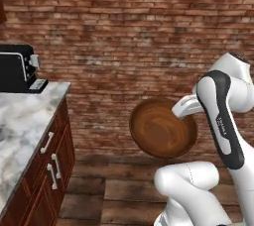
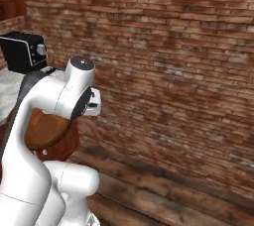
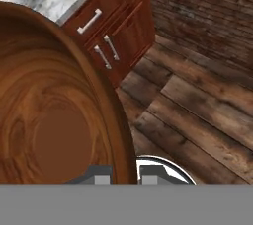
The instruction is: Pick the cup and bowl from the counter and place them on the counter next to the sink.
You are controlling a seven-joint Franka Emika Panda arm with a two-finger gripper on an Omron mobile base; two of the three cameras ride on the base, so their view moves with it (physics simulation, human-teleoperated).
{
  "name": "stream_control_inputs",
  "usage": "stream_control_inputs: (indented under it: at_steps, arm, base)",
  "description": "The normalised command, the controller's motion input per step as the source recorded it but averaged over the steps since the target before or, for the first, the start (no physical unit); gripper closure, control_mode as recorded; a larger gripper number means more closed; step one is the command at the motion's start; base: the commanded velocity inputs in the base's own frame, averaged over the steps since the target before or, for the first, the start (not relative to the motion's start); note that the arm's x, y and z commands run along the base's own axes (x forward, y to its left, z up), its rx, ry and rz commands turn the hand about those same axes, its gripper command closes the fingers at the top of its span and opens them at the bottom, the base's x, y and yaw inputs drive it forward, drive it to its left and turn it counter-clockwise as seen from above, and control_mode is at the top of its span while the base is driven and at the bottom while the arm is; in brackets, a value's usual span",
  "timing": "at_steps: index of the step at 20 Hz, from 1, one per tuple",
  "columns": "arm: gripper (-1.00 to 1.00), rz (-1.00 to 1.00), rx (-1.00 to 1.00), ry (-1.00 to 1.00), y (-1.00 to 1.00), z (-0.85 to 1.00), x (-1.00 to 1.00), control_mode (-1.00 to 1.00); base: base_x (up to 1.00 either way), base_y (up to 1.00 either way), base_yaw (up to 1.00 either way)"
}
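A white-grey marble surface (image 1: 25, 121) on reddish-brown wood cabinets fills the lower left of the left base view, with a black boxy appliance (image 1: 17, 69) at its far end. The wide round dark brown wooden bowl (image 1: 161, 128) hangs tilted at centre frame, off the surface, above the plank floor (image 1: 119, 190). In the hand view the pincer (image 3: 124, 175) at bottom centre is clamped on the bowl's rim.

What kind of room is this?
Most likely a kitchen: a marble counter on wood cabinets, a black coffee machine on it, a brick wall behind, and a wooden bowl being carried.

bowl (image 3: 54, 100) glossy grained wood; counter (image 1: 22, 121) veined marble.
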Motion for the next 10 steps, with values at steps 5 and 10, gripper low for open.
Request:
stream_control_inputs:
  at_steps: [5, 10]
  arm:
    - [1.0, 0.0, 0.0, 0.0, 0.0, 0.0, 0.0, 1.0]
    - [1.0, 0.0, 0.0, 0.0, 0.0, 0.0, 0.0, 1.0]
  base:
    - [0.08, -0.31, -0.88]
    - [0.04, -0.15, -0.92]
